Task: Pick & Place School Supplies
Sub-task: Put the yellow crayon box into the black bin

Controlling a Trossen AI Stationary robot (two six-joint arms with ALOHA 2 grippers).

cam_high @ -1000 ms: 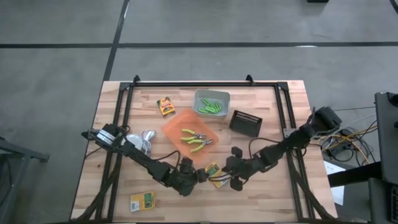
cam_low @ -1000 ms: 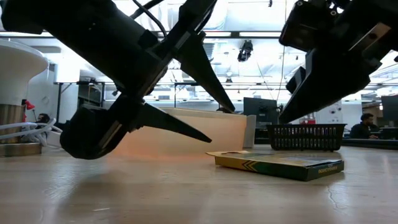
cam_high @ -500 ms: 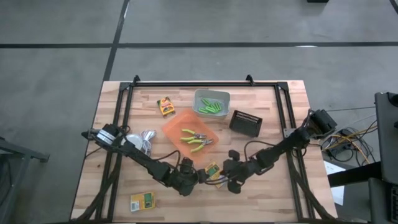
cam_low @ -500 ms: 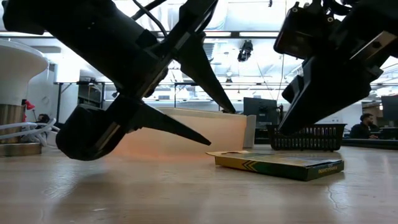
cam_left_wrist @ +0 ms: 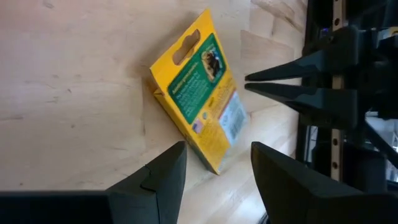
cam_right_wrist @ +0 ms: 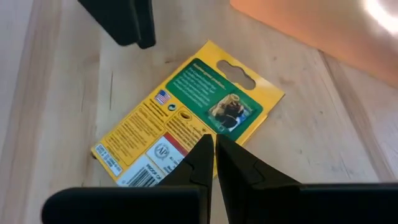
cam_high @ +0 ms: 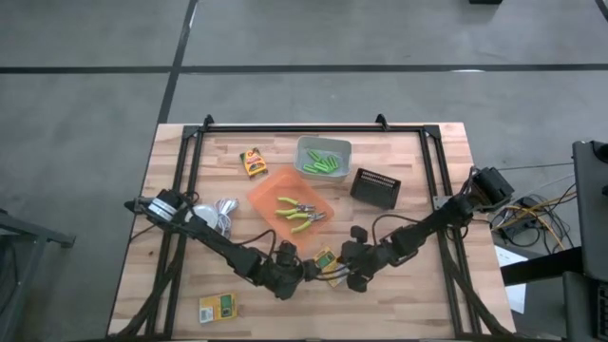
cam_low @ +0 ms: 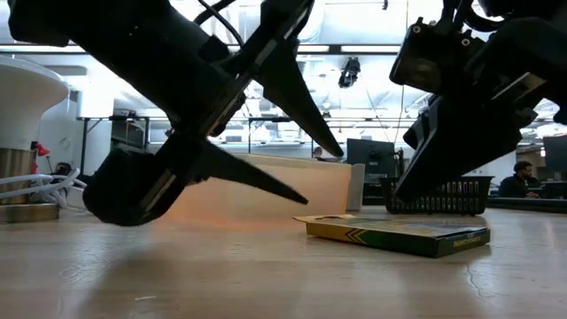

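Two arms met over a yellow-and-green box (cam_high: 326, 261) lying flat on the table (cam_high: 427, 304) near its front edge, just in front of the orange bin (cam_high: 285, 195). The left gripper (cam_left_wrist: 214, 155) hung with its fingers about half open, the box just beyond its tips and not yet grasped; the right gripper (cam_right_wrist: 214, 149), fingers pressed together and empty, pointed down at the box from the other side. The sorting looked partly done: two green pliers (cam_high: 299, 213) lay in the orange bin and green markers (cam_high: 324, 162) in the grey bin (cam_high: 324, 144). Left to move, by the look of it, were this box, a second box (cam_high: 218, 307) at the front left corner and a third (cam_high: 253, 161) near the back. A black basket (cam_high: 376, 187) stood beside the bins, a white round thing with cable (cam_high: 217, 217) at left. The right gripper's closeness might crowd the left's grasp.
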